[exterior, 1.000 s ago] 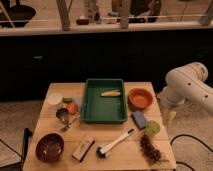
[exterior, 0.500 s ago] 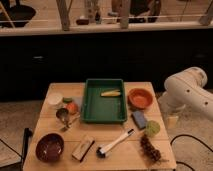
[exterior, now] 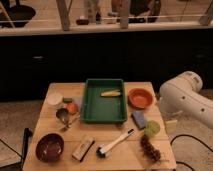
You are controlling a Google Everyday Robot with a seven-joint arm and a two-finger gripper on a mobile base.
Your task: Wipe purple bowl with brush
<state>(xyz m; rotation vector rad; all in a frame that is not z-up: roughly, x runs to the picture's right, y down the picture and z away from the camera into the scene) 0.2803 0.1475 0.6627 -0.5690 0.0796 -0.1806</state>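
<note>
The arm (exterior: 186, 96) has sunk slightly by the table's (exterior: 60, 90) right edge, its gripper mostly hidden so I cannot tell its state; best to grasp the brush (exterior: 116, 142) mid-handle.

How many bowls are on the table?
2. The purple bowl at the front-left corner; the orange bowl right of the green tray. The gripper is mostly hidden; a fingertip shows below the arm, far right.

- The robot's white arm (exterior: 189, 102) reaches into the scene from the right edge, held at mid-height.
- A rounded joint housing (exterior: 181, 90) forms its leftmost and highest part.
- From there a thick link (exterior: 202, 112) slopes down and to the right, out of view.
- The gripper mostly does not show; it lies behind the arm, with a fingertip in view just below.
</note>
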